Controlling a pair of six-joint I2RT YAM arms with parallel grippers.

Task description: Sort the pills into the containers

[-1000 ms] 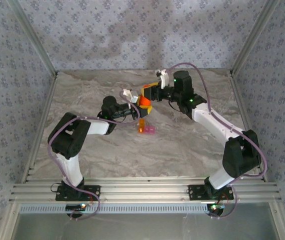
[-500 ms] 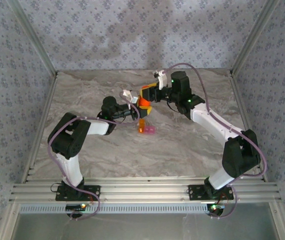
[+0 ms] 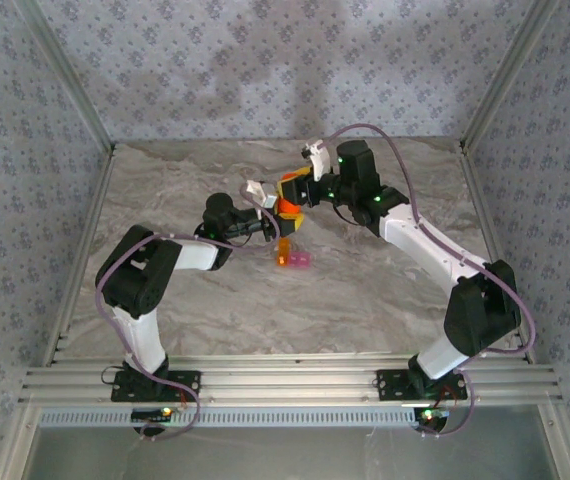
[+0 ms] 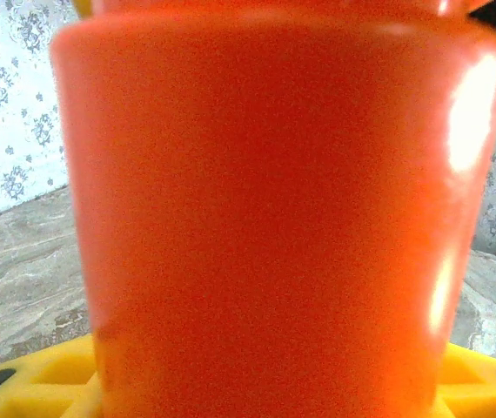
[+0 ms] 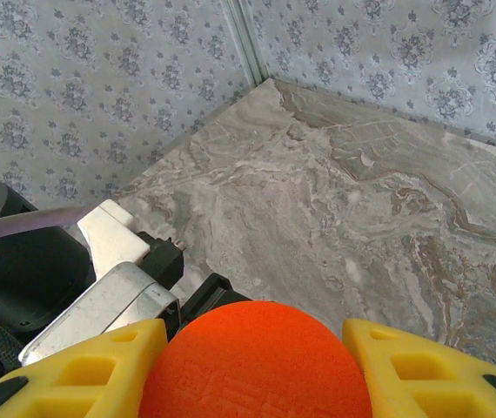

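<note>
**BOTTLE OPENING: RIGHT ARM REPOSITIONED, CAP STILL SEATED**

Change over the last second: the right arm's wrist has crept a little toward the left and far edges of the table. The left arm, the bottle and the containers have not moved. This probably means the right arm is working at the cap, not lifting it. The cap sits on the bottle, so the pills, presumably inside, cannot yet be dispensed. Sorting has therefore not begun.

Claw state:
- The left claw is clenched on the bottle body. In the left wrist view the orange-red wall stands between the yellow fingers.
- The right claw is clenched on the cap, which sits between the two yellow fingers and touches both.

Task item location: the joined orange and pink containers rest on the table at about its middle, just nearer than the raised bottle. Neither claw touches them.

Arm pose:
- The left arm rises from the near edge, folds at the elbow and reaches its forearm across toward the table's centre.
- The right arm extends diagonally from the near right toward the far edge, its wrist turned toward the left edge to meet the bottle's top
</note>
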